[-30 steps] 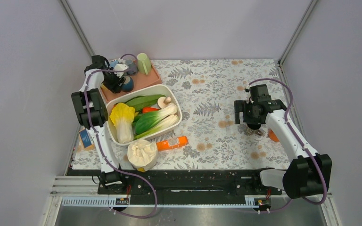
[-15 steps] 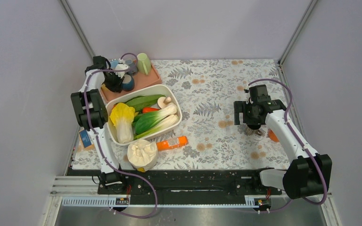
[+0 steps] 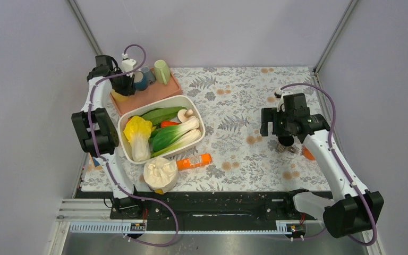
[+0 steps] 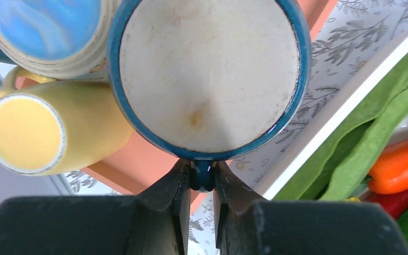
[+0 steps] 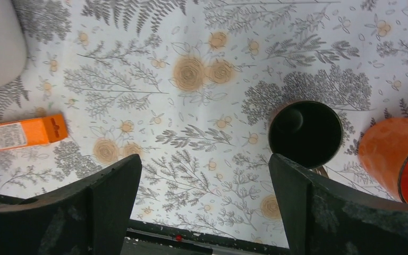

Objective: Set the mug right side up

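Observation:
My left gripper [image 3: 125, 81] is shut on the handle of a dark blue mug [image 3: 139, 81] and holds it above the pink tray [image 3: 162, 90]. In the left wrist view the mug [image 4: 207, 74] fills the frame with a flat, stained cream face ringed in blue, which looks like its base. Its handle is pinched at my left gripper [image 4: 203, 180]. My right gripper [image 3: 286, 130] is open and empty above the patterned table mat. It also shows wide open in the right wrist view [image 5: 204, 175].
A yellow mug [image 4: 48, 133] lies on its side on the tray [image 4: 143, 159], beside a light blue mug [image 4: 42, 32]. A green cup [image 3: 162, 70] stands at the tray's back. A white tub [image 3: 202, 125] holds vegetables. A dark cup [image 5: 305, 133] and an orange cup [image 5: 398, 154] stand near the right gripper. An orange packet [image 3: 194, 161] lies near a wrapped bundle [image 3: 160, 174].
My left arm has raised the blue mug off the tray and swung it towards the back. My right arm has shifted slightly and stays open.

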Action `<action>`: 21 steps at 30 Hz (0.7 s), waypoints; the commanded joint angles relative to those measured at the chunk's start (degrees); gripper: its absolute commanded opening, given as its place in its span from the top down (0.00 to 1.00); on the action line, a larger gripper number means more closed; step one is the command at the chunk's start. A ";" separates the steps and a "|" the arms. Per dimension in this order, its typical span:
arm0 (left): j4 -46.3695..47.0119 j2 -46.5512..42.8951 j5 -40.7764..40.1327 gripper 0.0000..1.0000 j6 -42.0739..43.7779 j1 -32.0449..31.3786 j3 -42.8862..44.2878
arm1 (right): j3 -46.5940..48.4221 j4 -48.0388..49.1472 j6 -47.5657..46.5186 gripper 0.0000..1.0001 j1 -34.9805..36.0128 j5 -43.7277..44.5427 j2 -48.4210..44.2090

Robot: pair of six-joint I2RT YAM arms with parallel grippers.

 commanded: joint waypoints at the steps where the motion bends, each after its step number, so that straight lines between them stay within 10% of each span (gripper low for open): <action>1: 3.35 -7.15 7.52 1.00 -6.12 -0.01 -1.13 | 2.86 5.81 5.13 0.01 4.78 -2.72 -3.09; 21: -6.22 -22.32 38.68 1.00 -24.95 -16.72 0.65 | -4.90 90.22 41.67 0.01 23.02 -16.76 11.37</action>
